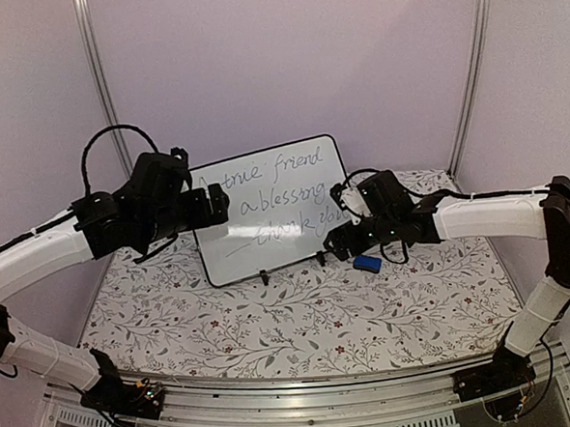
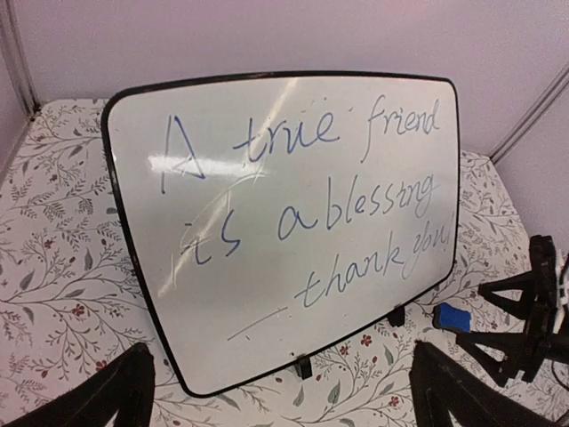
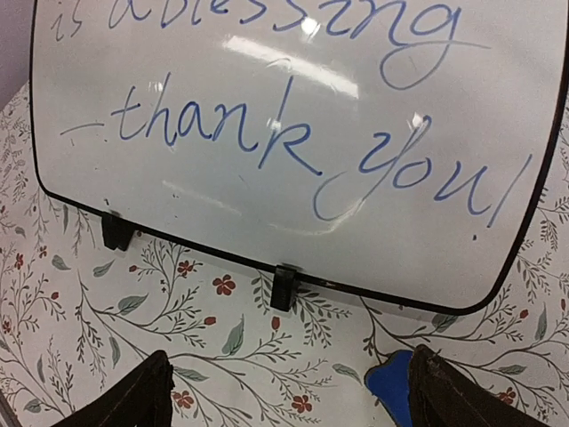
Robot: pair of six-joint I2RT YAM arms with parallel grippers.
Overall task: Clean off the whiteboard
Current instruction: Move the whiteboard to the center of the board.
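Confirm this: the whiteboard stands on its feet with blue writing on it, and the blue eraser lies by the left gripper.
Wrong side: the blue eraser lies by the right gripper, not the left, as the top external and right wrist views show. The whiteboard part is right.

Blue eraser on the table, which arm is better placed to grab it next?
Right. The blue eraser lies right by the open right gripper, showing beside its finger in the right wrist view. The left gripper is at the whiteboard's opposite side.
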